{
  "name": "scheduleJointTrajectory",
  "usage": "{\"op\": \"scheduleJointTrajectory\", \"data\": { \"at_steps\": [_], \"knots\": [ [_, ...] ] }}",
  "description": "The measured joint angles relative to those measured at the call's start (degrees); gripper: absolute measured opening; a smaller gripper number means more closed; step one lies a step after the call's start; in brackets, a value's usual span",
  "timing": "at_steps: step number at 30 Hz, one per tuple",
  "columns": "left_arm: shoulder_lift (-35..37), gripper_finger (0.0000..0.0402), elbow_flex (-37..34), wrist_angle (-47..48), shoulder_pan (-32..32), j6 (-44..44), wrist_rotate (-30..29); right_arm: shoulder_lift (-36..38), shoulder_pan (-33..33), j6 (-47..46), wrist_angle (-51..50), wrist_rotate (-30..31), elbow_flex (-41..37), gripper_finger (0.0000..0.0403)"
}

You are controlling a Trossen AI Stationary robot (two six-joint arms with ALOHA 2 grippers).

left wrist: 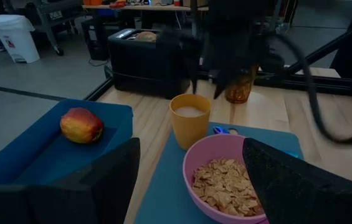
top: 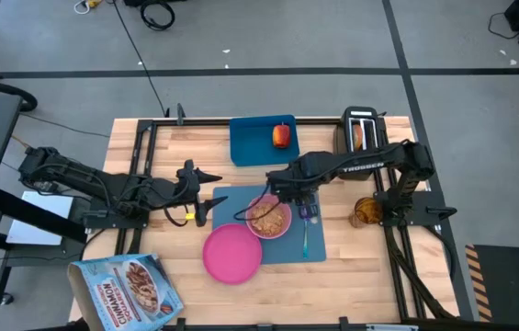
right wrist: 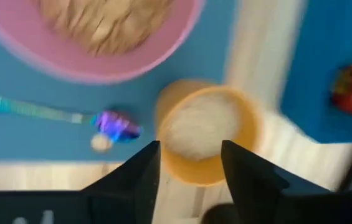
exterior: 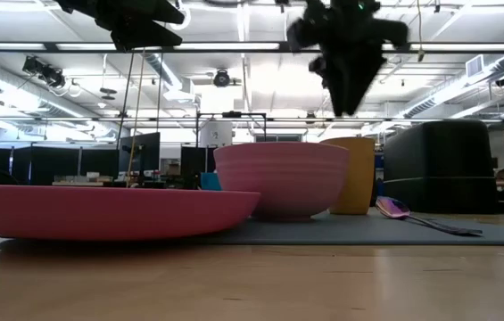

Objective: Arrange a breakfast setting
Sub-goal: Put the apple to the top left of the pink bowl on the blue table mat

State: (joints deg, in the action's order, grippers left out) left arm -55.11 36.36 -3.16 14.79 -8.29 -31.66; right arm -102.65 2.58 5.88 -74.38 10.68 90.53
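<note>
The slate-blue mat holds the pink bowl of cereal, the teal-handled spoon and the orange cup. The pink plate overlaps the mat's near left corner. The red apple lies on the bright blue tray. The toast stands in the black toaster. My right gripper is open and hangs well above the cup, touching nothing; it also shows in the low view. My left gripper is open and empty at the mat's left edge.
A cereal box lies at the near left corner. An amber glass stands right of the mat. The toaster stands at the far right, and the blue tray at the far middle. Bare wood shows along the near edge right of the plate.
</note>
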Motion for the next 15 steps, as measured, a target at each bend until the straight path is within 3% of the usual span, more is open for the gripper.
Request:
{"op": "scheduleJointTrajectory", "data": {
  "at_steps": [9, 15],
  "knots": [
    [0.00, 0.0290, 0.00, -0.02, 0.00, -1.51, 0.04, -0.19, -5.62, -20.18, 11.42, 10.25, 3.86, 0.0275],
    [0.00, 0.0290, 0.00, -0.04, 0.55, -0.20, 0.12, -0.42, -14.81, -31.32, 23.11, 4.19, 1.55, 0.0357]
  ]
}}
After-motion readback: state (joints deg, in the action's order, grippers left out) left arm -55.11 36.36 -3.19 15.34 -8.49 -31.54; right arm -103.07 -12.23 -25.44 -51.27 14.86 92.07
